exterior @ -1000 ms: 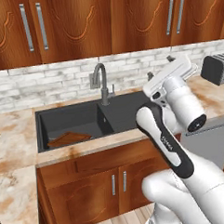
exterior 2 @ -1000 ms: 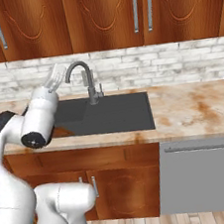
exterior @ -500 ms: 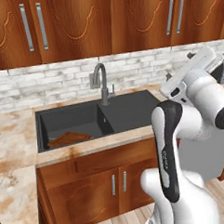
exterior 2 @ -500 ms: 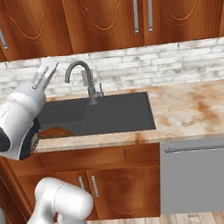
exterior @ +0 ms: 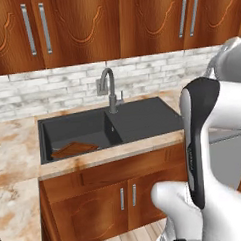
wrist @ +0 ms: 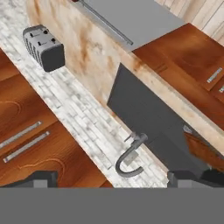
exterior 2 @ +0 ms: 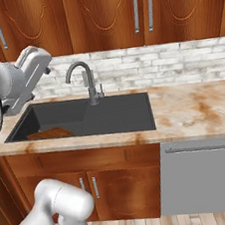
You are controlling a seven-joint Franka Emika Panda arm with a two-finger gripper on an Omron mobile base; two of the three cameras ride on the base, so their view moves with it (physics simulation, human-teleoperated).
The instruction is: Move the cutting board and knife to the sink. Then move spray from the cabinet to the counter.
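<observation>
A grey toaster (wrist: 43, 47) with four slots stands in the upper left of the hand view, against the whitish brick backsplash (exterior 2: 143, 65). A grey dishwasher front (exterior 2: 203, 175) with a long bar handle is at the lower right of the right base view. Beside it are lower cabinet doors (exterior 2: 125, 193) with small metal handles. At the bottom there is a light wooden floor (exterior 2: 174, 223).

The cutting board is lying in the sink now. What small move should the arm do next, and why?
Probably raise the open, empty end effector toward the closed doors of the cabinet. The cutting board already lies in the left part of the sink; I cannot make out the knife, which may be there too. The spray is likely behind those doors.
</observation>
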